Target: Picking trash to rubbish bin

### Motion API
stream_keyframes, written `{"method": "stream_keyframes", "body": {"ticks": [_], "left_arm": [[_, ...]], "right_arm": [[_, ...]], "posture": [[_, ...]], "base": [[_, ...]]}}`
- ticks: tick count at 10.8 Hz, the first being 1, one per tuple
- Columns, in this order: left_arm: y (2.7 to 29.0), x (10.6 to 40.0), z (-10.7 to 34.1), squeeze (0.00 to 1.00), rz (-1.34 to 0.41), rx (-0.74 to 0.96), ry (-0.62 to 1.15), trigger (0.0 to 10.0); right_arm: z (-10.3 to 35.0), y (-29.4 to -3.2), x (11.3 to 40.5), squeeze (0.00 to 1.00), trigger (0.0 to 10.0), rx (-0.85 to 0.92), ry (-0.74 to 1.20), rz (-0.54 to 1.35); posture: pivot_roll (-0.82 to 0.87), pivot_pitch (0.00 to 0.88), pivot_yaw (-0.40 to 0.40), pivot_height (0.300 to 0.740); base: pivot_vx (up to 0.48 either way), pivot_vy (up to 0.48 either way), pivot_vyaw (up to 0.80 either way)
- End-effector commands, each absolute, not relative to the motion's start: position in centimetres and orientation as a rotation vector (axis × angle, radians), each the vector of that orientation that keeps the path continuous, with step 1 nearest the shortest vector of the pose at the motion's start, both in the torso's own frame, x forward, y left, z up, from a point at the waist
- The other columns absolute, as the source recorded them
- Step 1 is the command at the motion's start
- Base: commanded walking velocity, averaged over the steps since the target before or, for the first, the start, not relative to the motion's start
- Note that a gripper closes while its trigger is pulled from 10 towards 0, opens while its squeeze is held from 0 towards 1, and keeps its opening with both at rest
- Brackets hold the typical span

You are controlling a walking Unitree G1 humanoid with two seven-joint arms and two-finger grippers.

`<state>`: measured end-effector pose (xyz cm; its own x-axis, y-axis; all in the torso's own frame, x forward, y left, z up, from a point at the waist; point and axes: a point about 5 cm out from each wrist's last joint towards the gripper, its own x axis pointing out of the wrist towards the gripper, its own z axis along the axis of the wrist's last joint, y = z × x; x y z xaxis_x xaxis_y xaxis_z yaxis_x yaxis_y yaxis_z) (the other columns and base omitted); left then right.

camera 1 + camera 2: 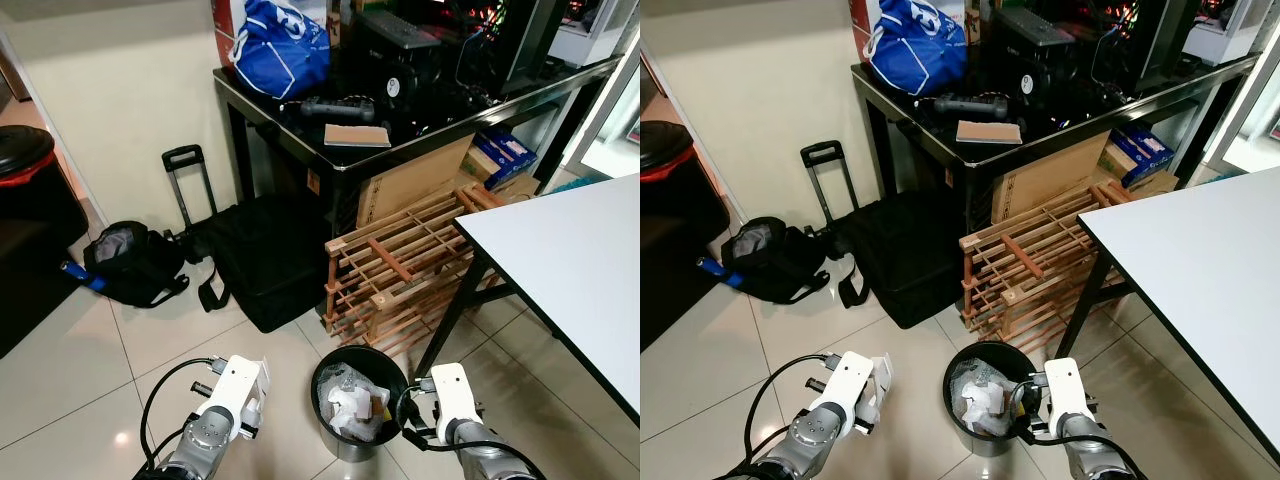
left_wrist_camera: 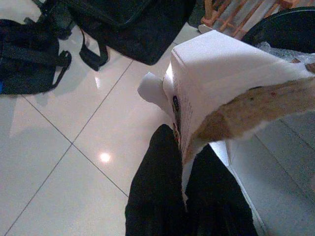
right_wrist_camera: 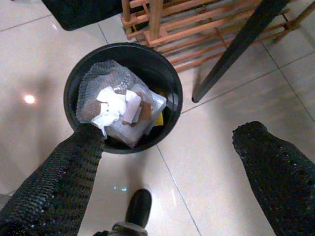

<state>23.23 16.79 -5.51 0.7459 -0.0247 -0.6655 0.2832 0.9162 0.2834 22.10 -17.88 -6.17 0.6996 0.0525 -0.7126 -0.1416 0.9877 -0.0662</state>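
— Black bin (image 1: 360,365) on pale floor tiles (image 1: 80,370), beside the wooden rack (image 1: 400,265) and a leg of the white desk (image 1: 570,260). Inside: bubble wrap (image 3: 106,83), crumpled white paper (image 3: 110,105), cardboard scraps.

— And the trash?

— White torn carton (image 2: 216,78), brown along the ripped edge, clamped in the left gripper (image 2: 182,162), held above the tiles just left of the bin.

— Right gripper (image 3: 167,162)?

— Spread wide, holding nothing, hanging just beside the bin's rim on the right.

— Around it?

— Black suitcase (image 1: 265,255) with raised handle, black bag (image 1: 130,262) near the wall, blue sack (image 1: 283,45) up on the dark desk (image 1: 300,135).
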Motion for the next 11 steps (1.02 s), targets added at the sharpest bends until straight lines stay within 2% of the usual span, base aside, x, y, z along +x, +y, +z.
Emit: {"method": "stream_keyframes", "body": {"ticks": [1,2,7,11], "left_arm": [[16.91,23.63,-5.25,0.0,-0.159,0.383,0.706,10.0],[16.88,23.71,-5.2,0.0,-0.16,0.383,0.704,10.0],[16.88,23.96,-5.03,0.0,-0.157,0.39,0.694,10.0],[16.82,24.09,-4.94,0.0,-0.161,0.393,0.69,10.0]], "right_arm": [[-5.98,-17.89,22.37,0.0,10.0,-0.107,0.776,0.101],[-6.0,-17.85,22.36,0.0,10.0,-0.107,0.776,0.101],[-5.91,-17.34,22.6,0.0,10.0,-0.095,0.771,0.115],[-5.85,-17.02,22.75,0.0,10.0,-0.092,0.771,0.133]], "posture": [[-0.05,0.048,0.023,0.74],[-0.05,0.049,0.023,0.74],[-0.05,0.039,0.023,0.74],[-0.05,0.027,0.024,0.74]], "base": [[0.0,0.0,0.0],[0.0,0.0,0.0],[0.373,0.0,0.0],[0.429,0.0,-0.79]]}}
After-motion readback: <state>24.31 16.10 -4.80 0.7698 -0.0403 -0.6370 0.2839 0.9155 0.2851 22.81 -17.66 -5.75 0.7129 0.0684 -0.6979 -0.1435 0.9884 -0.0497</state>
